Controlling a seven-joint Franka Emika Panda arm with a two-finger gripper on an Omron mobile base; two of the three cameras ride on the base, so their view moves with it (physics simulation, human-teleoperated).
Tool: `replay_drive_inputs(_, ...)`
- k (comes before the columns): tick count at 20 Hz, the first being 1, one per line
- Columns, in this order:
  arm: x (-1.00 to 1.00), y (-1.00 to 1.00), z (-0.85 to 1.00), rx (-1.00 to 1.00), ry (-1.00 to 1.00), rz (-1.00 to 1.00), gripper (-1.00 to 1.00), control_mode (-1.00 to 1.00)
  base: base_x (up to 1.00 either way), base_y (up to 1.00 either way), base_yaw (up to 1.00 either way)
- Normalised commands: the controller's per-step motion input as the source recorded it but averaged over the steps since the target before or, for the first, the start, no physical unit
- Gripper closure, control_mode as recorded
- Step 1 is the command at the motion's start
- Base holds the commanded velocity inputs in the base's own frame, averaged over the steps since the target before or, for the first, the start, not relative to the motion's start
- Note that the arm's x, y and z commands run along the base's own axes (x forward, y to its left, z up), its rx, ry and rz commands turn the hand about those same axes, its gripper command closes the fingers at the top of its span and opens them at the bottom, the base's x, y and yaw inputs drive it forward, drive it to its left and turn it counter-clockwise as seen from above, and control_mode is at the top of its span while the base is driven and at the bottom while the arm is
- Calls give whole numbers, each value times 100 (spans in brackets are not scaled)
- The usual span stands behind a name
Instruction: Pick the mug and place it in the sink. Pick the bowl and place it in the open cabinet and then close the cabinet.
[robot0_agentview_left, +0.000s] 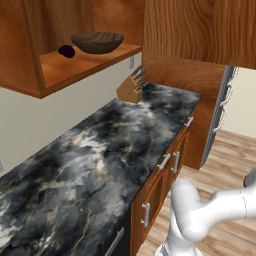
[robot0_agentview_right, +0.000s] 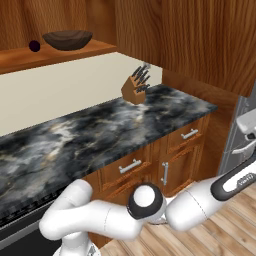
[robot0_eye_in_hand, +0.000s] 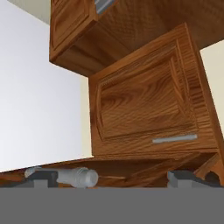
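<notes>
Bowl (robot0_agentview_left: 97, 42) already on open cabinet (robot0_agentview_left: 75, 65) shelf, beside small dark purple round object (robot0_agentview_left: 66, 51); bowl step judged done. Cabinet door (robot0_eye_in_hand: 144, 105) open, closing left. Gripper (robot0_eye_in_hand: 111, 177) spread wide, empty, facing door's silver bar handle (robot0_eye_in_hand: 175, 139). Bowl wide, shallow, dark wood. Cabinet reddish, grained, panelled. Tabletop (robot0_agentview_left: 100, 155) glossy black marble, bearing wooden knife block (robot0_agentview_left: 131, 87).

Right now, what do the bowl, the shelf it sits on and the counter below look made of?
Bowl: dark brown wood by its look, faint grain lines, matte. Cabinet shelf: reddish-brown wood with clear grain and a slight sheen. Counter: black stone, likely marble or granite, with white and tan veining and a polished look; all rendered, so only apparent.
</notes>
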Motion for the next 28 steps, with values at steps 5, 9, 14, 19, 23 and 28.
replay_drive_inputs(5, 8, -29, 7, 0, -11, 5, -100, -100, 0, 0, 0)
replay_drive_inputs(9, 0, -26, 0, 0, -12, 7, -100, -100, 0, 0, 0)
replay_drive_inputs(14, 0, -40, 3, 0, -14, 11, -100, -100, 0, 0, 0)
replay_drive_inputs(19, 0, -20, 9, -2, -16, 11, -100, -100, 0, 0, 0)
replay_drive_inputs(23, 0, -17, 3, 0, -17, 13, -100, -100, 0, 0, 0)
replay_drive_inputs(28, -6, -15, 0, 0, -20, 14, -100, -100, 0, 0, 0)
